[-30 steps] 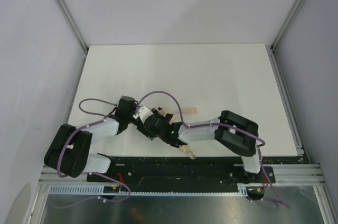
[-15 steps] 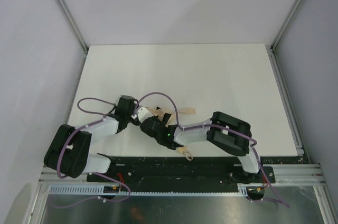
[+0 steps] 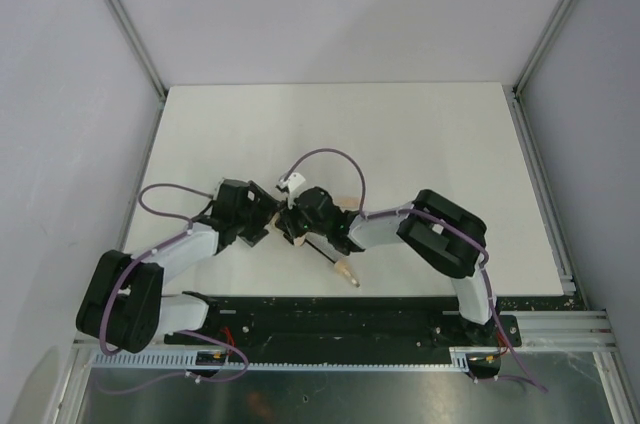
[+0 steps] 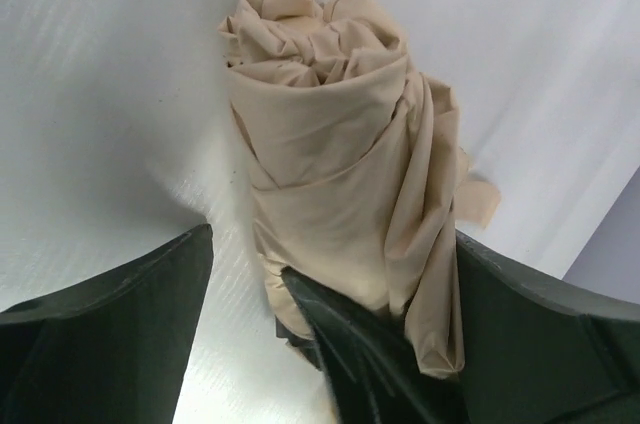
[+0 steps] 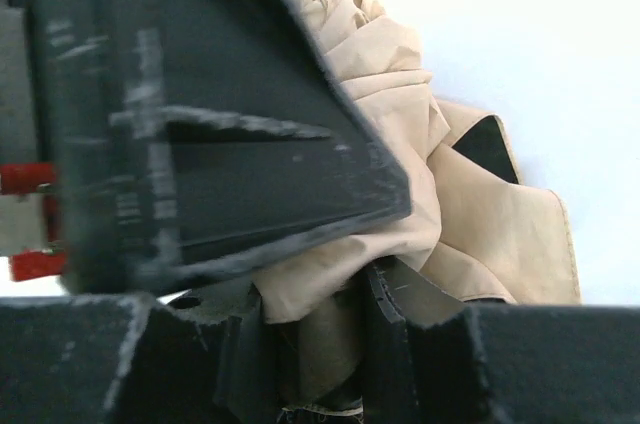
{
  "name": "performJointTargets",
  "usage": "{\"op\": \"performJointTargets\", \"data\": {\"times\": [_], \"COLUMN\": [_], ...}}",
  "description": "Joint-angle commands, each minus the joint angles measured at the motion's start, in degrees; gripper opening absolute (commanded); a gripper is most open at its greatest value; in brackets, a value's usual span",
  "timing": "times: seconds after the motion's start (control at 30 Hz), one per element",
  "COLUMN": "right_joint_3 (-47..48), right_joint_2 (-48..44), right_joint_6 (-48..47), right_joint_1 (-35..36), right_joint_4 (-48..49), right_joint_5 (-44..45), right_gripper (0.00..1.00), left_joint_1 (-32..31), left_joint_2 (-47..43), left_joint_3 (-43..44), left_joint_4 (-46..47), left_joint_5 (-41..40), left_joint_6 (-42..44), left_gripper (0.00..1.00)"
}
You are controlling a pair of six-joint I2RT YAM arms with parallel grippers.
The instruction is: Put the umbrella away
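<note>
**While the right gripper (image 3: 299, 217) is pinching the umbrella (image 3: 346, 203), the left gripper (image 3: 262, 222) is standing wide**

Where the two arms are meeting, near the middle of the front edge of the white surface (image 3: 420, 144), the umbrella is lying largely hidden under their black wrists in the overhead view. A sliver of its beige canopy (image 3: 350, 203) is showing just behind the right gripper. Its thin black shaft (image 3: 322, 252) is slanting out toward the front edge and ending in the small tan handle (image 3: 344, 270), which is sitting close to that edge. The grippers are facing each other, almost touching, the left one reaching in from the left side and the right one from the right.

On the left wrist camera, the rolled, crumpled canopy is sitting between the left gripper's dark fingers (image 4: 110, 334), which are spread far apart and clamping nothing. A strip of bare surface is showing between the cloth and one finger. Whether the other finger is touching the folds I cannot tell. A narrow dark part is poking up at the bundle's near end, and what it is I cannot tell.

On the right wrist camera, the right gripper's fingers (image 5: 200, 144) are pressing a fold of the beige cloth between them, so this pincer is gripping the umbrella by its canopy. More cloth is bulging out beyond the fingertips over the white surface.
</note>
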Motion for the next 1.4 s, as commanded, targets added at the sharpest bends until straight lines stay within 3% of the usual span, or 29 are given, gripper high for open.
{"op": "performJointTargets", "data": {"times": [0.0,0.23,0.33,0.43,0.77,0.83,0.9,0.97,1.03,1.1,1.2,1.37], "right_joint_3": [-5.3,-6.5,-7.1,-7.5,-7.5,-7.4,-6.8,-5.7,-4.7,-4.0,-3.3,-1.6], "right_joint_2": [6.7,10.2,11.3,12.8,12.6,11.3,8.9,5.6,1.5,-3.1,-9.7,-15.5], "right_joint_6": [8.9,15.1,17.0,20.6,27.2,27.5,26.0,22.8,19.2,15.1,8.1,-4.0], "right_joint_1": [-4.4,-9.1,-10.4,-12.0,-14.7,-15.0,-15.2,-15.2,-15.3,-15.0,-13.7,-7.1], "right_joint_4": [-5.7,0.9,2.9,5.8,9.9,9.1,5.9,1.0,-4.3,-8.8,-14.5,-19.2], "right_joint_5": [-20.5,-34.6,-38.6,-43.2,-50.7,-50.5,-49.0,-46.2,-42.5,-38.2,-30.5,-10.3], "right_gripper": [0.0,0.0,0.0,0.0,0.0,0.07,0.22,0.41,0.71,0.86,0.95,0.99], "left_joint_1": [0.1,0.4,0.4,0.4,0.0,-0.1,-0.2,-0.4,-0.7,-0.8,-0.9,-1.0], "left_joint_2": [-0.2,5.2,7.4,7.9,9.5,9.8,10.2,10.6,10.9,11.1,10.9,11.7], "left_joint_3": [-1.9,-1.6,-1.4,-2.7,-4.6,-4.8,-5.1,-5.4,-5.7,-5.8,-5.9,-5.8], "left_joint_4": [-6.6,-4.4,-3.4,-1.9,1.0,1.3,1.5,1.6,1.8,1.8,1.8,1.5], "left_joint_5": [-1.2,-1.7,-1.9,-3.4,-2.8,-2.9,-2.8,-2.7,-2.6,-2.6,-2.5,-0.2], "left_joint_6": [3.0,3.8,4.3,4.6,5.1,5.0,4.7,4.3,3.7,3.6,3.0,1.2], "left_gripper": [0.94,0.92,0.86,0.71,0.08,0.02,0.01,0.0,0.0,0.0,0.0,0.0]}}
